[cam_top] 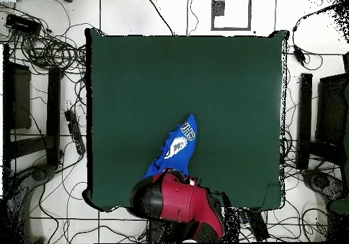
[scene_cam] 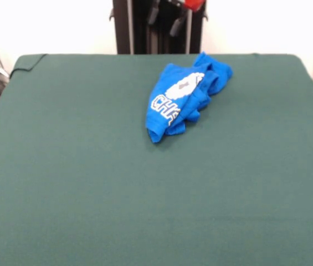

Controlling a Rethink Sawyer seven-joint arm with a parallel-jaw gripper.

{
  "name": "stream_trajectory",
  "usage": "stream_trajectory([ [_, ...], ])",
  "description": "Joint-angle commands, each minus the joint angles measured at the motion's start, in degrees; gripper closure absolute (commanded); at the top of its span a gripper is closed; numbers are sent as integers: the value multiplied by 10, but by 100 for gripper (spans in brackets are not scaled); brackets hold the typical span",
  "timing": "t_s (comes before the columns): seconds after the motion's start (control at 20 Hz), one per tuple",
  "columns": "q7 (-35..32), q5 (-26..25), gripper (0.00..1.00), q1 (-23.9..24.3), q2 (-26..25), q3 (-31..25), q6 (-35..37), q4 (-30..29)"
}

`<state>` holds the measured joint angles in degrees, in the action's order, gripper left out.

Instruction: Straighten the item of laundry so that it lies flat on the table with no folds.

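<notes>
The item of laundry, a small bright blue T-shirt (scene_cam: 183, 94), lies crumpled and folded over itself on the far part of the dark green table (scene_cam: 90, 177), close to the pedestal. Its white graphic and part of the white block letters face up. In the overhead view the T-shirt (cam_top: 176, 149) lies near the table's (cam_top: 136, 84) bottom edge, and its lower end is hidden under the red and black arm (cam_top: 178, 204). In the front view only the arm's end (scene_cam: 185, 11) shows at the top edge, drawn back above and behind the T-shirt, not touching it.
The black pedestal (scene_cam: 139, 27) stands behind the table's far edge. Cables and equipment lie on the floor around the table (cam_top: 48, 50). The table cover has a small turned-up corner at the far left (scene_cam: 31, 60).
</notes>
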<state>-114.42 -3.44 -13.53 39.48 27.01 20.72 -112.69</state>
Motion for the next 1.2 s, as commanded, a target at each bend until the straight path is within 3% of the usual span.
stream_trajectory([
  [0.05,-62,-4,0,7,-25,-60,-17,18],
  [0.2,-43,-12,0,35,-26,-82,-37,14],
  [0.6,-92,-9,0,35,-58,-90,-173,9],
  [1.2,-93,10,0,19,-84,-84,-218,10],
])
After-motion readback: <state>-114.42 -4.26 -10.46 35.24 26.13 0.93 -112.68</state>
